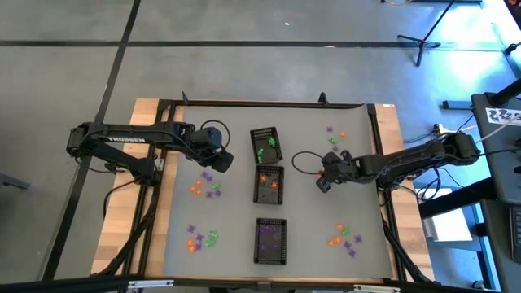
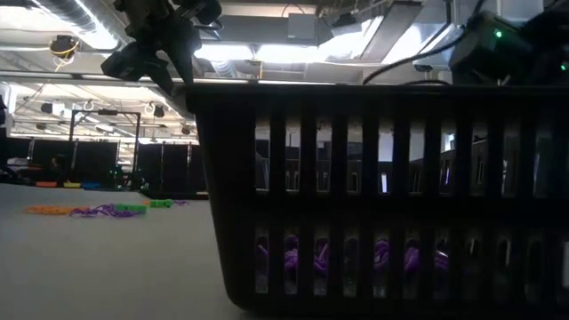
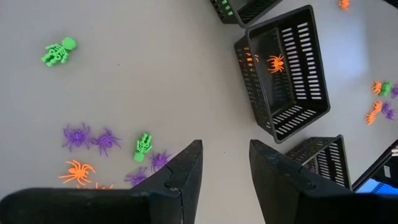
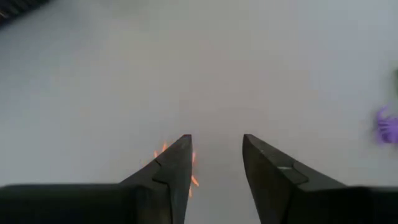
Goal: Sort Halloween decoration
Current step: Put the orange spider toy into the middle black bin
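Tiny orange, green and purple Halloween decoration pieces (image 1: 205,185) lie in loose clusters on the grey table (image 1: 236,212): by my left gripper, near left (image 1: 201,238), near right (image 1: 346,238) and far right (image 1: 334,134). My left gripper (image 3: 225,149) hangs open above the table, with purple spiders (image 3: 90,137) and a green skeleton (image 3: 143,145) beside it. My right gripper (image 4: 216,140) is open, tilted down at the bare table right of the trays. An orange piece (image 4: 194,179) shows partly behind one finger (image 4: 177,162). My right gripper has one finger in front of the orange piece, which lies flat on the table. That finger hides most of the piece, but is above it and does not touch it. Nothing is between the two fingers.
Three black slotted trays stand in a row down the table's middle: the far one (image 1: 266,145) holds green pieces, the middle one (image 1: 269,185) orange ones, the near one (image 1: 270,240) purple ones. A purple piece (image 4: 388,127) lies off to the side of my right gripper.
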Available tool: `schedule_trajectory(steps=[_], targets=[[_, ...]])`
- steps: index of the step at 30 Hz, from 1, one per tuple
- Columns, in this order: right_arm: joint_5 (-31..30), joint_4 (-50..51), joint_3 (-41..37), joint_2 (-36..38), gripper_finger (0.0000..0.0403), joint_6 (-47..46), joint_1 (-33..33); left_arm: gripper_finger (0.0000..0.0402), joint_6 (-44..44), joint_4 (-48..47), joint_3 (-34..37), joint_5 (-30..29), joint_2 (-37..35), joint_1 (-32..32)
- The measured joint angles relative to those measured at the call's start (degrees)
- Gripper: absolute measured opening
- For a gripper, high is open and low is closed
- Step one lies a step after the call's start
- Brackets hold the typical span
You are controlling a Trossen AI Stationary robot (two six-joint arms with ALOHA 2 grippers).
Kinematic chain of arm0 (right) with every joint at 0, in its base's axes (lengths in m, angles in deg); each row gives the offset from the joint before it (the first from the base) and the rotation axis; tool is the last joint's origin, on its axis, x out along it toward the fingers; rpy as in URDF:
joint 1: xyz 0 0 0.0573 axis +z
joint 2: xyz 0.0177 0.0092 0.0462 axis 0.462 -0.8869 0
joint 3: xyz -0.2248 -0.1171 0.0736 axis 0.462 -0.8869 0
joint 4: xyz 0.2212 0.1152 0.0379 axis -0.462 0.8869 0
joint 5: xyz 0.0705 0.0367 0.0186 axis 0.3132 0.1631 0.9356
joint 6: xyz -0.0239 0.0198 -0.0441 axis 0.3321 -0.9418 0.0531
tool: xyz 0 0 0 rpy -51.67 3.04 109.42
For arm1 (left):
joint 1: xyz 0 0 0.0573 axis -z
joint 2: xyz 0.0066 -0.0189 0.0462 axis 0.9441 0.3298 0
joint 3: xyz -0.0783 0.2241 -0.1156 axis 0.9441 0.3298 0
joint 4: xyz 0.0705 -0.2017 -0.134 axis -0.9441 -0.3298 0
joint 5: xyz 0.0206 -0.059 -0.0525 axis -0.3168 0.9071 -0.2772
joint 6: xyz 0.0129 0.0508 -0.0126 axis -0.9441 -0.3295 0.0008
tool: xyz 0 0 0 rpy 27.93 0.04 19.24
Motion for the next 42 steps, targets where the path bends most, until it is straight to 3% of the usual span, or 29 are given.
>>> schedule_trajectory(steps=[5,14,18,24,28,33,42], targets=[[1.8,2.7,2.9,0.0,0.0141,2.1,0.0,0.0124,0.0,0.0,0.0,0.0,0.0,0.0],[5.8,-0.8,-1.4,-4.3,0.014,0.2,0.1,0.0124,0.0,0.0,0.0,0.0,0.0,0.0],[5.4,-6.1,-3.0,-6.6,0.014,0.1,0.1,0.0124,0.0,0.0,0.0,0.0,0.0,0.0],[2.4,-6.2,-3.0,-7.5,0.0137,0.3,0.1,0.0124,0.0,0.0,0.0,0.0,0.0,0.0],[0.3,-6.1,-3.1,-7.6,0.0102,0.3,0.1,0.0124,0.0,0.0,0.0,0.0,0.0,0.0],[-0.6,-6.6,-3.2,-7.6,0.0013,1.0,0.1,0.0124,0.0,0.0,0.0,0.0,0.0,0.0],[-1.3,-6.7,0.6,-5.9,0.0002,5.0,0.0,0.0124,0.0,0.0,0.0,0.0,0.0,0.0]])
